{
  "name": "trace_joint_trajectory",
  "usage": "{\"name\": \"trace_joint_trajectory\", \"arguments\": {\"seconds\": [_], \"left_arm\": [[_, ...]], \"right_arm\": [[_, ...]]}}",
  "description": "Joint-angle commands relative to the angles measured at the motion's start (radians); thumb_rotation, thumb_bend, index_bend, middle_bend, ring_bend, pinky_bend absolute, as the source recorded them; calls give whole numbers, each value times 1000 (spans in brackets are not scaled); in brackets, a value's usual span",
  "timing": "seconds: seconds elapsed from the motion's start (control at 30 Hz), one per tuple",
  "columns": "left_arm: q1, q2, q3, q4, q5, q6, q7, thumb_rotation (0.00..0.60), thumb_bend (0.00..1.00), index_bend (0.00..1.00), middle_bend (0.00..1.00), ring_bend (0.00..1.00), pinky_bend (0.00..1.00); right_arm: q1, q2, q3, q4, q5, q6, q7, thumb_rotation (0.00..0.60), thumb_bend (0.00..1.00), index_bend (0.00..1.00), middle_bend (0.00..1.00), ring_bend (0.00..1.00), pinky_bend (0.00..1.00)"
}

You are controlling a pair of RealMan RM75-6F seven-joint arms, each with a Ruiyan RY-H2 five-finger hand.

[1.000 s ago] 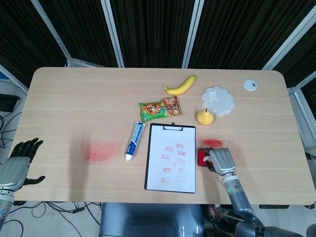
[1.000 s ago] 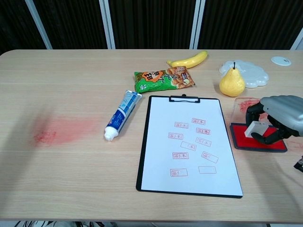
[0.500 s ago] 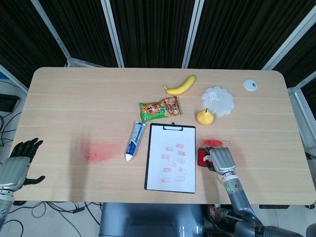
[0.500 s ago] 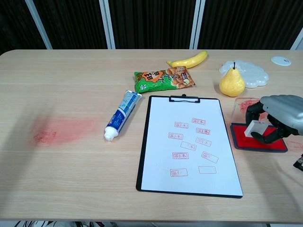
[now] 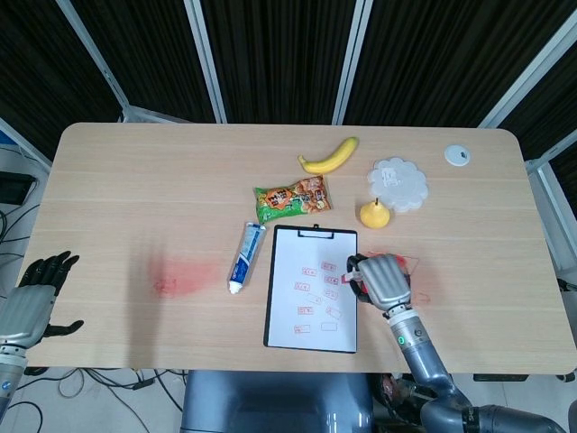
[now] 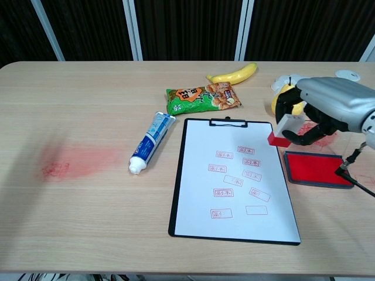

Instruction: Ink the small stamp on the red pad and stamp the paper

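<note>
Inked small stamp (image 6: pixel 284 130) pinched in the right hand (image 6: pixel 319 111), raised over the clipboarded paper (image 6: pixel 231 193) at its right edge, red pad (image 6: pixel 316 168) just beside; best set down flat on a bare patch; left hand (image 5: pixel 34 293) idle, fingers spread.

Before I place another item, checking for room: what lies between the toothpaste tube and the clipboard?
Nothing: bare table separates the toothpaste tube from the clipboard, as the chest view shows.

Right hand (image 6: pixel 328 111) holds small stamp (image 6: pixel 283 130) above clipboard (image 6: pixel 179 193) edge, beside red pad (image 6: pixel 316 168).
</note>
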Motion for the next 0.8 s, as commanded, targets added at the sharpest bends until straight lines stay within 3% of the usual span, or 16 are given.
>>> {"name": "trace_joint_trajectory", "arguments": {"seconds": [0.03, 0.4, 0.8], "left_arm": [[-1, 2, 1, 0, 1, -2, -3, 600, 16, 0, 0, 0, 0], [-8, 10, 4, -1, 8, -18, -28, 600, 16, 0, 0, 0, 0], [-11, 16, 1, -4, 3, -25, -51, 600, 16, 0, 0, 0, 0]], "right_arm": [[26, -19, -3, -47, -2, -9, -54, 600, 811, 920, 860, 882, 893], [91, -218, 7, -4, 123, -22, -256, 600, 810, 920, 860, 881, 893], [137, -363, 17, 96, 169, -12, -302, 600, 810, 920, 860, 882, 893]]}}
